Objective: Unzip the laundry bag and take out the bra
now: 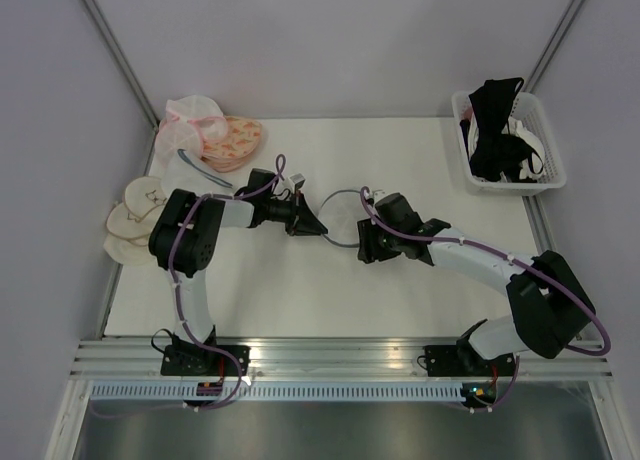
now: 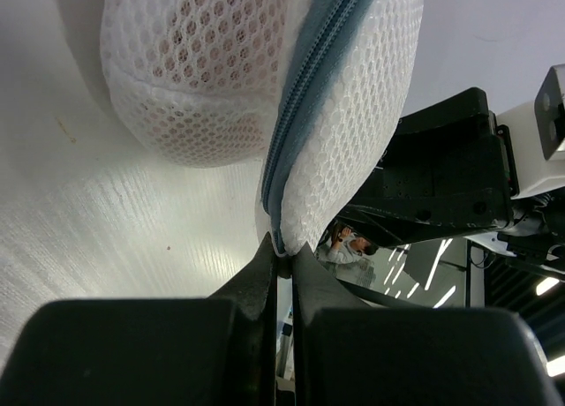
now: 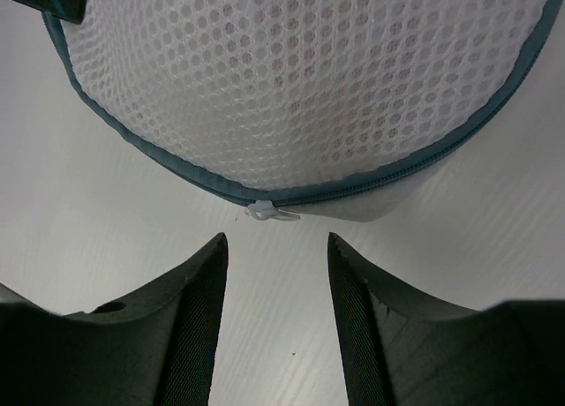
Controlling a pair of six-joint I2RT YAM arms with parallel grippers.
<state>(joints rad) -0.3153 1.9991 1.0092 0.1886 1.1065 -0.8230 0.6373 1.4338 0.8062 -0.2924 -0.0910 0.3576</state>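
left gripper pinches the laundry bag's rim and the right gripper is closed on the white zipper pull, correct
Not quite. The left gripper does pinch the rim of the laundry bag, but the right wrist view shows the right gripper open, with the white zipper pull just ahead of it, ungripped.

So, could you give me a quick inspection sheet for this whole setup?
Surface: white table, a few small specks.
Job's things: laundry bag mid-table, zip shut, zipper pull facing the right arm; bra seen only as a pinkish tint through the mesh.
Clutter: pink mesh pouch, orange patterned bra and cream padded cups on the left; white basket of black bras far right.
Grippers: left gripper shut on the bag's rim; right gripper open, short of the pull.
Cables: purple cables along both arms.
Surroundings: grey walls; metal frame rails, a person and ceiling lights in the background.
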